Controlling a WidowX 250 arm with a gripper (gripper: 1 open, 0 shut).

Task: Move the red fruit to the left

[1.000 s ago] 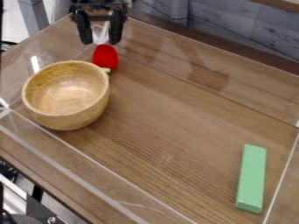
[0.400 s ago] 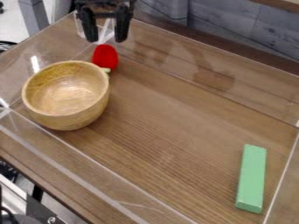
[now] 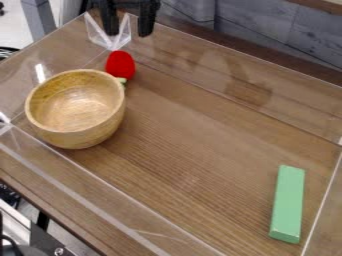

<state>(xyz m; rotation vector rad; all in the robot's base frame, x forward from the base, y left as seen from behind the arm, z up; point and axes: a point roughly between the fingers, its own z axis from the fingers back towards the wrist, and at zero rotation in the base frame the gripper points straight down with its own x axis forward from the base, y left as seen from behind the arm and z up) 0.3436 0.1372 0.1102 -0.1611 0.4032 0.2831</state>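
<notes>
The red fruit (image 3: 120,64), a small bright red strawberry, lies on the wooden table just beyond the right rim of the wooden bowl (image 3: 76,108), touching or nearly touching it. My gripper (image 3: 119,28) hangs at the top of the view, above and behind the fruit, well clear of it. Its jaws stand open with nothing between them. The upper part of the gripper is cut off by the frame edge.
A flat green rectangular block (image 3: 287,203) lies at the near right. Clear acrylic walls (image 3: 94,205) ring the wooden table. A grey plank wall runs along the back.
The gripper has risen and drifted slightly right, away from the red fruit. The fruit, bowl and green block have not moved.
</notes>
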